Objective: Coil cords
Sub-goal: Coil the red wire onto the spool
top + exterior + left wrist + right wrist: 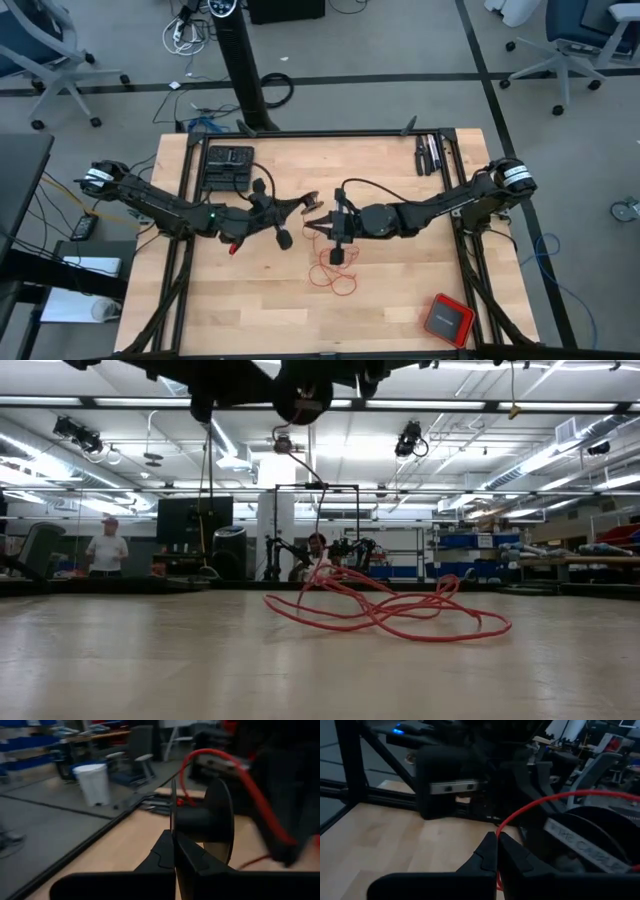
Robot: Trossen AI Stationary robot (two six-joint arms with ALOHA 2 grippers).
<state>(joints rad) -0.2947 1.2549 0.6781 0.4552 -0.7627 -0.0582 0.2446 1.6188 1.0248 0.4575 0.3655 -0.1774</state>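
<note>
Several loose red cord (390, 610) loops, tangled

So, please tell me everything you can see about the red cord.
The red cord is very thin, with a smooth, plastic-looking skin. Most of it lies in loose, tangled loops on the wooden table, in front of both arms. One strand rises from the pile to the shut right pincer, which pinches it, then arcs toward the black spool held edgewise in the shut left pincer.

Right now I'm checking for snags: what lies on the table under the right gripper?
Loose loops of the red cord lie on the wooden table below the right gripper, one strand rising to it. Whatever sits directly beneath the arm is hidden.
</note>
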